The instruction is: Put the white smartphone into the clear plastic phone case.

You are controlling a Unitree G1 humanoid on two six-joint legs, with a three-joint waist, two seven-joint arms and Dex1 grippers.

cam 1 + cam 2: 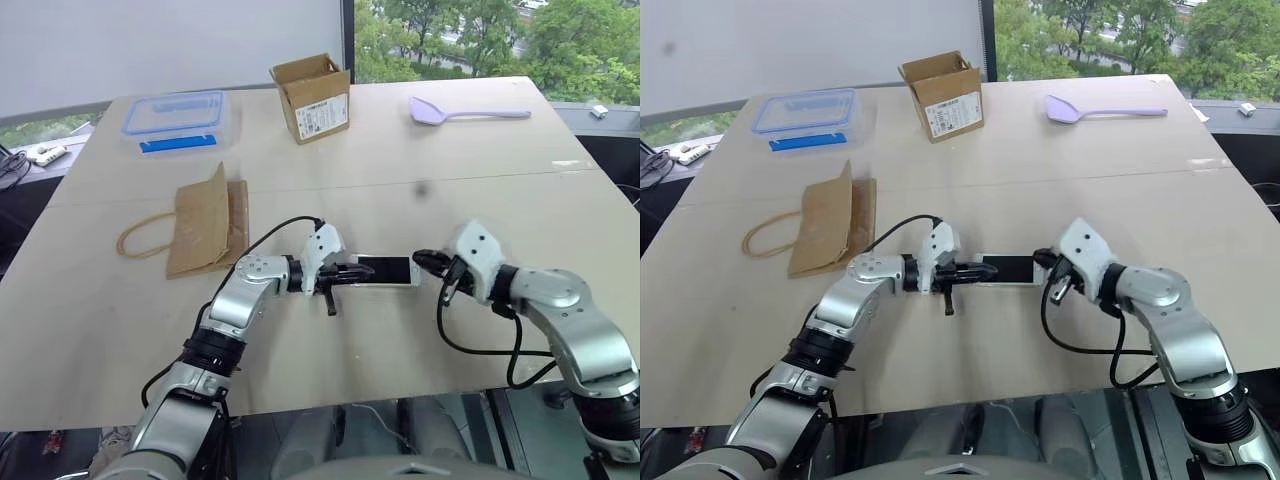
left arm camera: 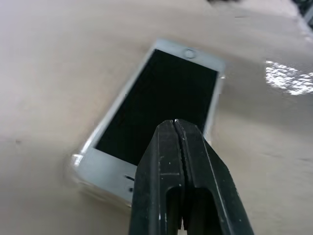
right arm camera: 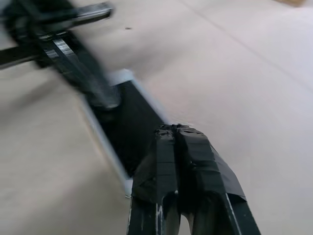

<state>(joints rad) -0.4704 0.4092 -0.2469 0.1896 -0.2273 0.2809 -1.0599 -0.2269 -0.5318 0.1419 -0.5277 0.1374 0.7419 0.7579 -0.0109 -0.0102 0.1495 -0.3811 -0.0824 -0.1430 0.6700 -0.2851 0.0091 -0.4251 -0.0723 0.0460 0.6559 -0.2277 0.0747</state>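
Note:
The white smartphone (image 1: 385,270) lies flat, black screen up, near the middle of the table between my two grippers. A see-through rim, the clear plastic phone case (image 2: 78,169), shows around the phone's corner and long edge in the left wrist view. My left gripper (image 1: 350,272) is shut, its joined fingertips (image 2: 176,128) resting over the phone's left end. My right gripper (image 1: 422,260) is shut too, its tips (image 3: 173,132) at the phone's right end. I cannot tell whether either tip presses on the screen.
A brown paper bag (image 1: 205,225) lies to the left of the phone. At the back stand a clear box with a blue-rimmed lid (image 1: 178,118) and an open cardboard box (image 1: 313,95). A purple spatula (image 1: 465,112) lies back right. The table's front edge (image 1: 330,400) is near.

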